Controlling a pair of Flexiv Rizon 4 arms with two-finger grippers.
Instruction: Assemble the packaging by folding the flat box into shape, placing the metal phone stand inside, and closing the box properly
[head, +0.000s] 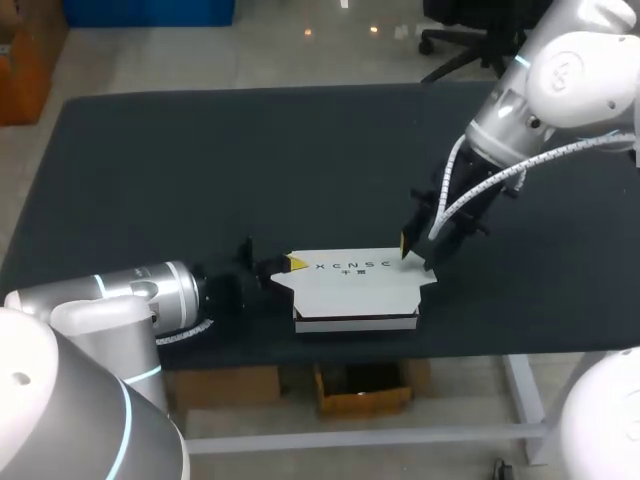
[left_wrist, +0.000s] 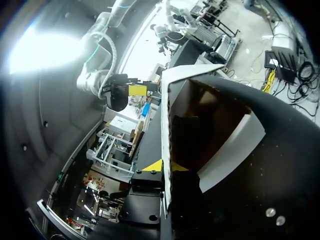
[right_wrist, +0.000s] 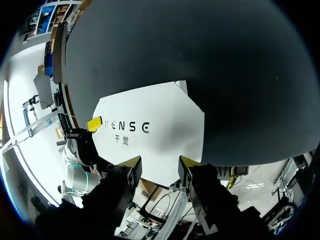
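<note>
Left gripper (left_wrist: 166, 166) is at the box's left end. Its yellow tips sit on either side of a thin white panel edge, nearly together. It looks pinched on that panel, though the wrist view is edge-on so contact isn't certain.

Box (head: 355, 290) is white, folded up, and lies flat on the table (head: 200, 170) close to the front edge. From the left end the inside looks dark and partly open, with one white flap sticking out. The stand isn't visible in any view, so I can't say if it's inside.

Right gripper (right_wrist: 160, 165) is at the box's right rear corner. Its fingers are spread apart, holding nothing, and the box top lies just ahead of them.

Risks:
- The left hold is only on a thin card edge, so a tug or twist could crease the panel or let it slip out.
- A push from the right gripper at the corner could pivot the box around the left pinch or slide it toward the front edge and off the table.
- Pressing down on the top there could dent the box.
- Closing up while the stand is unaccounted for would leave the box empty.
</note>
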